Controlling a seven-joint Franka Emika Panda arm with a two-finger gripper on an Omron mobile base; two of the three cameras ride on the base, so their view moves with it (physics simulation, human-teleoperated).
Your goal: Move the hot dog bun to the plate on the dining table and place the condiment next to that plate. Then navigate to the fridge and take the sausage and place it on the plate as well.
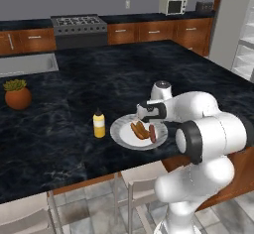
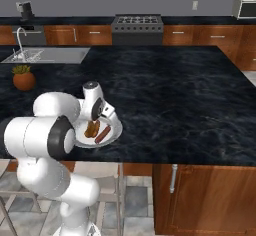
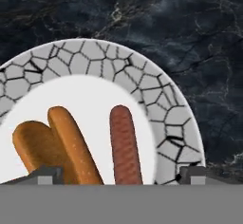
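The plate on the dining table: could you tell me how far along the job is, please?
All three placements look done. The hot dog bun and the sausage lie side by side on the plate, and the condiment stands beside it on the dining table. The gripper is open above the plate, holding nothing. Nothing visible remains.

A grey wall [image 1: 74, 0] runs across the top of the frame, with wood cabinets [image 1: 149, 32] and a dark counter below it. A stove [image 1: 79, 29] sits at upper centre, a microwave [image 1: 173, 4] at upper right, a sink [image 1: 27, 64] at left. Grey floor tiles [image 1: 94, 203] and pale chairs [image 1: 139, 188] fill the bottom.
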